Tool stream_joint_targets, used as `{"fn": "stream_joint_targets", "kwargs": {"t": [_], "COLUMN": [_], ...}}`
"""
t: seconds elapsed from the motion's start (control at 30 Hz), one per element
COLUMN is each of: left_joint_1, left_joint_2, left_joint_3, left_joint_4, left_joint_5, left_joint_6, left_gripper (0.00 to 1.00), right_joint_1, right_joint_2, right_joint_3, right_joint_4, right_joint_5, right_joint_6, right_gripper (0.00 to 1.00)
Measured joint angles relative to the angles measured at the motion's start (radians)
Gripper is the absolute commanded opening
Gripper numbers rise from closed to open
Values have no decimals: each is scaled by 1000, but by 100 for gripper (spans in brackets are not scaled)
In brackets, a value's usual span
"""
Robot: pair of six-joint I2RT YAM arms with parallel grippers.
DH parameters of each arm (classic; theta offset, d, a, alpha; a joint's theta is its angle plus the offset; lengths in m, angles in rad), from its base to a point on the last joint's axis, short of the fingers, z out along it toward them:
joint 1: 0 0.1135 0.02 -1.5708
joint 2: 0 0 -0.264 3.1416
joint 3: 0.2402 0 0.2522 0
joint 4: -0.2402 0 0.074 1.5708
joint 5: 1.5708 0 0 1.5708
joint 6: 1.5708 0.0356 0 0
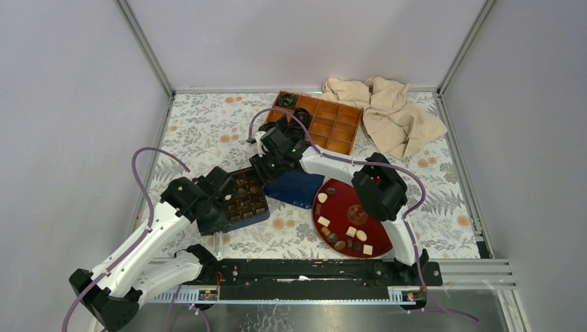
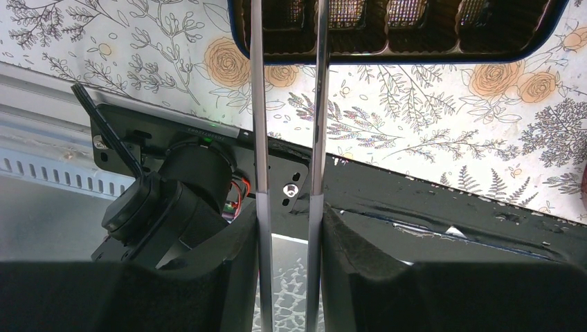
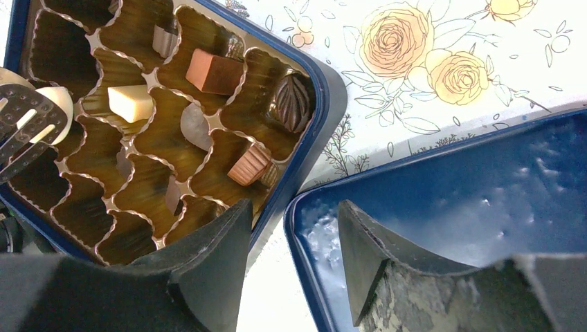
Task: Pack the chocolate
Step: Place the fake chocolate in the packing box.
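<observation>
Floral cloth (image 3: 429, 55), chocolate (image 3: 214, 71) just beyond parted right tool (image 3: 292, 211), tongs (image 2: 318, 104) in left tool (image 2: 289, 207)

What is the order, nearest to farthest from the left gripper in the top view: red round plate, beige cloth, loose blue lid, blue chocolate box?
From the left gripper:
1. Blue chocolate box with gold tray, right at the gripper.
2. Loose blue lid, just right of the box.
3. Red round plate, farther right, near side.
4. Beige crumpled cloth, far right corner.
</observation>
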Motion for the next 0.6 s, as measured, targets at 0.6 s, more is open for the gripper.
{"fn": "stream_joint_targets", "kwargs": {"t": [0.6], "left_joint_1": [2], "left_joint_2": [-2], "left_joint_3": [0], "left_joint_4": [0], "left_joint_5": [7], "left_joint_6": [1], "left_gripper": [43], "right_joint_1": [0], "right_joint_2": [0], "right_joint_3": [0], "right_joint_4": [-1], "right_joint_5": [-6], "right_joint_6": [-3], "right_gripper": [56]}}
